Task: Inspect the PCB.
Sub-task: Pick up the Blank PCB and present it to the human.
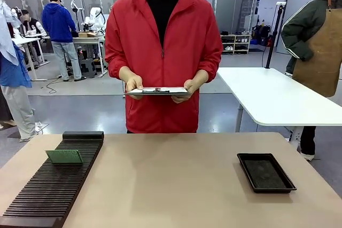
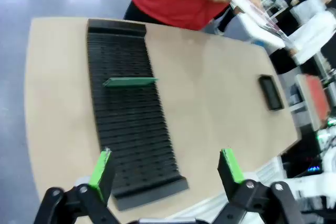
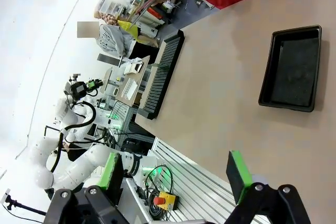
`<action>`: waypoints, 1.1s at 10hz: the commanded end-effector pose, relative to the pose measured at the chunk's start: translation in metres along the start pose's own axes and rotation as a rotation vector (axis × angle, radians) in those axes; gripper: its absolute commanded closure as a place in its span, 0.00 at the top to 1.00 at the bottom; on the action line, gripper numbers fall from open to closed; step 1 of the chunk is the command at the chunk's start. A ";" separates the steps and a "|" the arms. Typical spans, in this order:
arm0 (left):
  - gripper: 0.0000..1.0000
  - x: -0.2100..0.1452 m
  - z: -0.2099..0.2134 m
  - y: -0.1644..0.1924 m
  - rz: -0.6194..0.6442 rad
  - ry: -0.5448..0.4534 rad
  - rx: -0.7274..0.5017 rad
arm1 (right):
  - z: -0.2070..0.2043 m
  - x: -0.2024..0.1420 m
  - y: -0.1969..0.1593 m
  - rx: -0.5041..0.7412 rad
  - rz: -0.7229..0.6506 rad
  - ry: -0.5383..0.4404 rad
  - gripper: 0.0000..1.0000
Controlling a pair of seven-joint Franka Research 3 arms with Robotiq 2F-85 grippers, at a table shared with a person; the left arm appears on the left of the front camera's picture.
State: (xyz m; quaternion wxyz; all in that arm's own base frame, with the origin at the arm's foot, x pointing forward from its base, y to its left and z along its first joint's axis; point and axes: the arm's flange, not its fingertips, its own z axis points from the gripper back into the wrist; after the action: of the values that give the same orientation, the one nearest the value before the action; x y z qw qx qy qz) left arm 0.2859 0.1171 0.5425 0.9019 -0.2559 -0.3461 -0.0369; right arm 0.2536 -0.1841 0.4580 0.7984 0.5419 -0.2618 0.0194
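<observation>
The PCB (image 1: pixel 64 156) is a thin green rectangular board, standing on its long edge in a slot of the black ribbed rack (image 1: pixel 48 196). It's up toward the rack's far end, by the surface's (image 1: pixel 171 185) left edge.

Bright even overhead light, soft faint shadows on worktop (image 1: pixel 176 185), front view sharp, left wrist view blurred with bowed edges, right wrist view blown-out white upper left.

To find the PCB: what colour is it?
The PCB is green, best seen in the front view.
</observation>
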 end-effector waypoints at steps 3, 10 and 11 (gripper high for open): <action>1.00 0.045 -0.107 -0.052 -0.423 0.187 0.239 | 0.001 0.001 0.000 0.011 0.012 -0.007 1.00; 1.00 0.025 -0.213 -0.082 -0.897 0.310 0.366 | 0.001 0.001 0.000 0.011 0.012 -0.007 1.00; 1.00 0.035 -0.212 -0.089 -0.910 0.308 0.361 | 0.001 0.001 0.000 0.011 0.012 -0.007 1.00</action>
State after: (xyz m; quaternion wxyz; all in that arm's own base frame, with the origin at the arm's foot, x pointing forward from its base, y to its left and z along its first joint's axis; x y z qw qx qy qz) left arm 0.4221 -0.0589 0.4640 0.8631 0.0916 -0.2813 -0.4093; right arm 0.2538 -0.1844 0.4575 0.7988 0.5418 -0.2608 0.0185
